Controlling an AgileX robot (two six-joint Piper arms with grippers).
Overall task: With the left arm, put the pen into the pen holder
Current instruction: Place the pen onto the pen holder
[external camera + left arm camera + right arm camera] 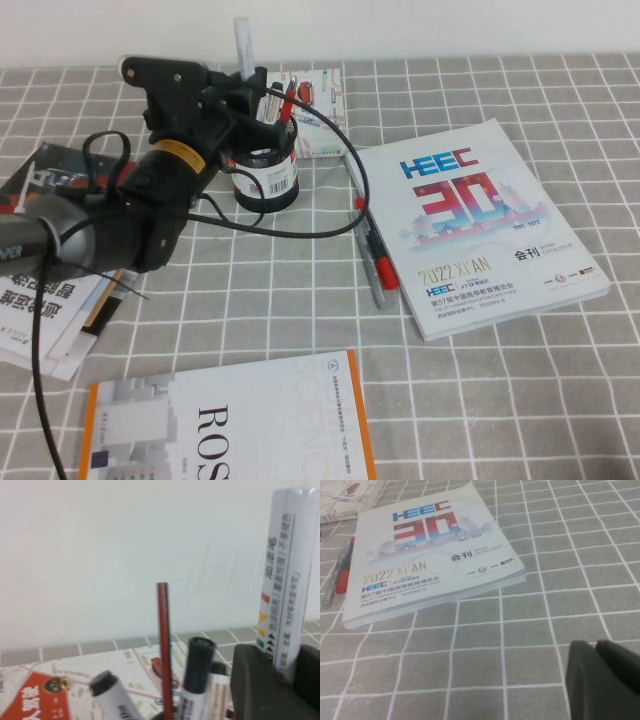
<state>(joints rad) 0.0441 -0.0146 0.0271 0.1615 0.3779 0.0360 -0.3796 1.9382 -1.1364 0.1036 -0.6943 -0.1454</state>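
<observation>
My left gripper point(250, 88) hangs just above the black mesh pen holder point(268, 182) at the back of the table. It is shut on the pen point(243, 42), a thick white marker held upright with its upper end sticking out above the fingers. In the left wrist view the pen point(287, 575) stands between the two black fingers point(257, 680) of the left gripper point(289, 672). Below it, a red pencil point(163, 645) and black-capped markers point(198, 665) stand in the holder. My right gripper point(605, 680) is shut and empty, low over the checked cloth; it is out of the high view.
A white HEEC catalogue point(480, 220) lies right of the holder, with a red pen and a slim grey pen point(373, 258) along its left edge. A booklet point(322, 100) lies behind the holder. Magazines point(50, 300) lie at the left, an orange-edged book point(230, 430) at the front.
</observation>
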